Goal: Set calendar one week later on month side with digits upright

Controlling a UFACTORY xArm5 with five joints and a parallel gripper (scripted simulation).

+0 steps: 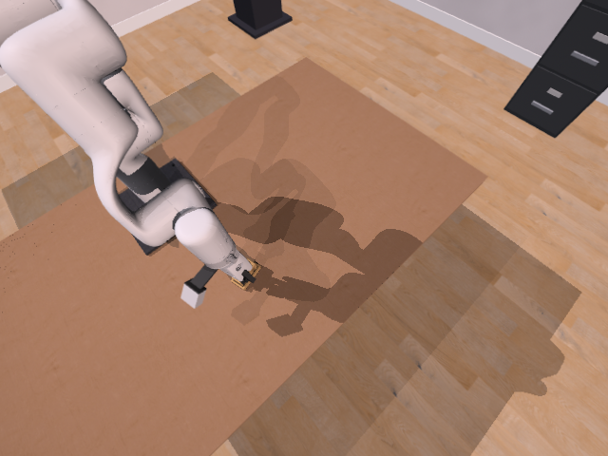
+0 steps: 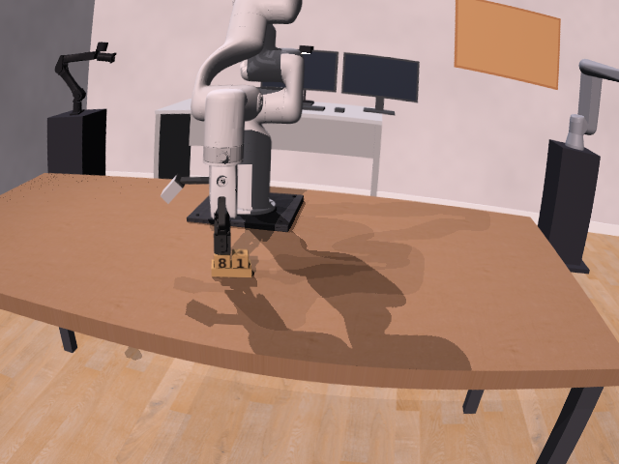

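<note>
A small wooden calendar tray (image 2: 231, 273) lies flat on the table in front of the arm's base. Two cubes stand side by side in it. In the exterior view the left cube (image 2: 222, 262) shows an 8 and the right cube (image 2: 241, 262) shows a 1, both upright. My gripper (image 2: 221, 247) points straight down over the left cube, with its fingers half open and their tips at the cube's top. I cannot tell if they touch it. In the top view the tray (image 1: 246, 277) is mostly hidden under the gripper (image 1: 249, 277).
The arm's black base plate (image 2: 247, 212) lies just behind the tray. A small white box (image 1: 193, 294) sticks out from the wrist on a black bracket. The table's front edge runs well in front of the tray.
</note>
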